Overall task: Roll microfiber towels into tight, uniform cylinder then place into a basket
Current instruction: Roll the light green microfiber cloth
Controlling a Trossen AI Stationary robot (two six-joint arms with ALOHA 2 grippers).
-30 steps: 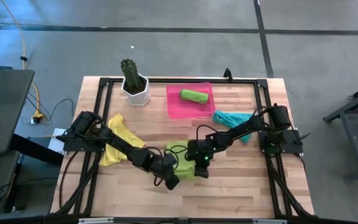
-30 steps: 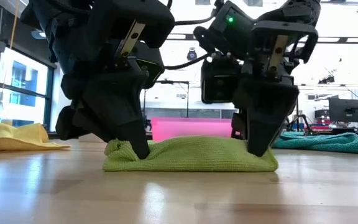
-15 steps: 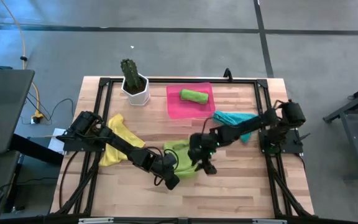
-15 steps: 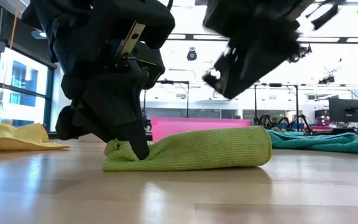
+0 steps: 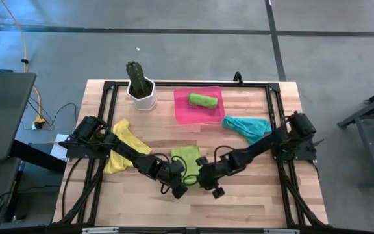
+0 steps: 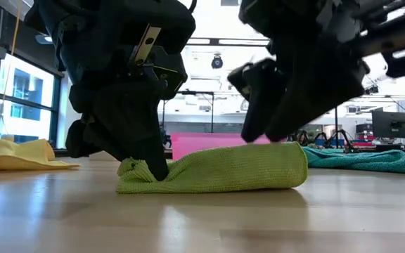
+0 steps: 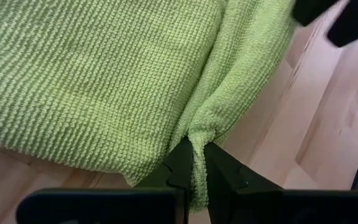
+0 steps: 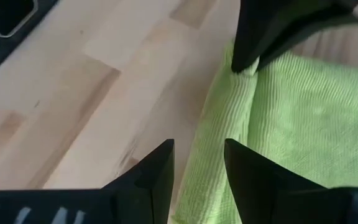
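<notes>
The pink basket [image 5: 197, 107] sat near the table's [image 5: 252, 201] far edge, towards its middle, and held one rolled lime green towel [image 5: 202, 99]. Beside it, towards the far left corner, stood the white pot with a cactus [image 5: 140, 88].

My left gripper [image 7: 194, 163] reached from the left edge to the middle of the near half, its fingers pinched shut on a corner of the second lime green towel [image 5: 186, 161]. My right gripper [image 8: 197, 171] stretched in from the right edge and hung just over that towel's near edge, its fingers [image 8: 151, 177] parted with nothing between them.

The yellow towel [image 5: 123, 144] lay crumpled by the left edge, partly under my left arm. The teal towel [image 5: 248, 126] lay bunched near the right edge.

The low view showed what the high one did not: the green cloth was folded into a low, thick pad, fatter at the end away from my left gripper. My left wrist view showed the pinched fold rising between the fingertips.
</notes>
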